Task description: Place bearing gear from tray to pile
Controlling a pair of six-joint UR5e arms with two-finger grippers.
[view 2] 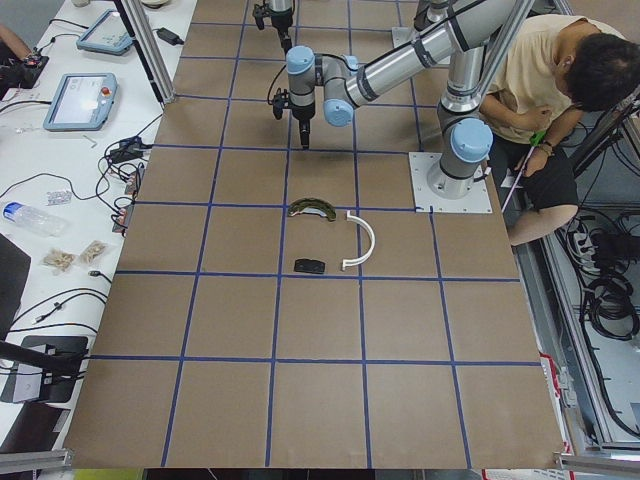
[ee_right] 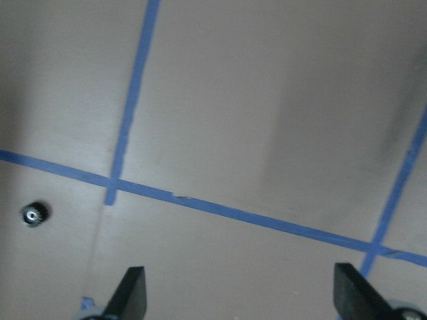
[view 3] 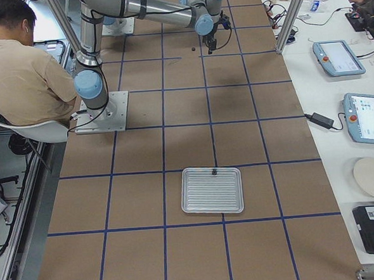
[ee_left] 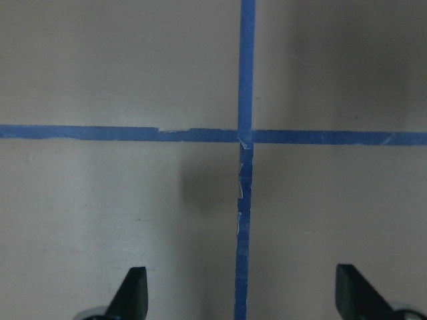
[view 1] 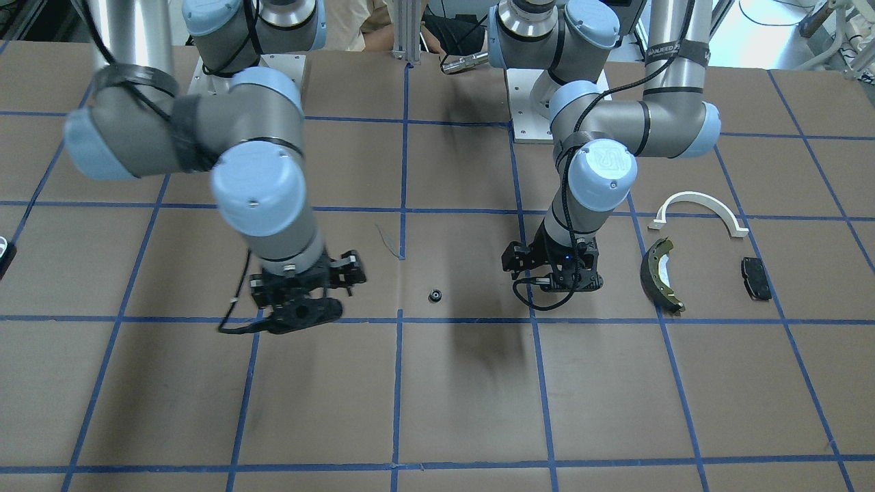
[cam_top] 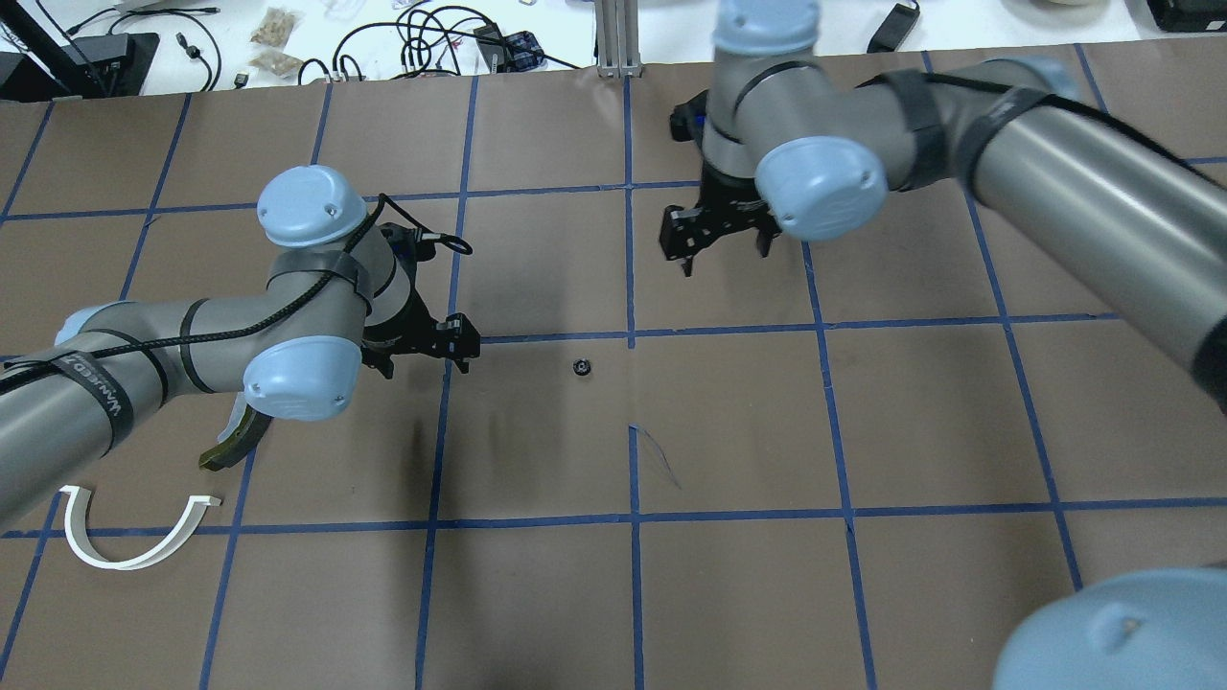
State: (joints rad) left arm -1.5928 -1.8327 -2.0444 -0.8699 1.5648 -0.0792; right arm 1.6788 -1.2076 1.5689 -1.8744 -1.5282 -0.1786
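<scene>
Seen from across the bench [view 1: 437, 410], facing the robot, so that its right arm is on the viewer's left. Beyond that left edge, and shown only by the side camera, a ribbed metal tray [view 3: 212, 192] sits well apart from everything else. Leftmost in the facing view, the right pincer [view 1: 304, 311] hangs above the brown paper, wide open and holding nothing. At the centre, alone on the bench beside a blue tape crossing, lies the bearing gear [view 1: 435, 295], a tiny dark toothed ring; it seems to lie flat with its bore up, though it is too small to be sure. Next to the right, the left pincer [view 1: 557, 277] points down near the bench, also spread wide and empty. Further right is the pile: a dark curved brake shoe [view 1: 662, 275] with an olive rim, a white half-ring bracket [view 1: 701, 205] behind it, and a small black pad [view 1: 755, 277] furthest right. The gear is out of the tray but not yet at the pile, and the left pincer is probably the one to fetch it. To do that well, it should centre itself squarely over the gear, come straight down, close across the teeth, lift clear, and set the gear beside the brake shoe without nudging it.
</scene>
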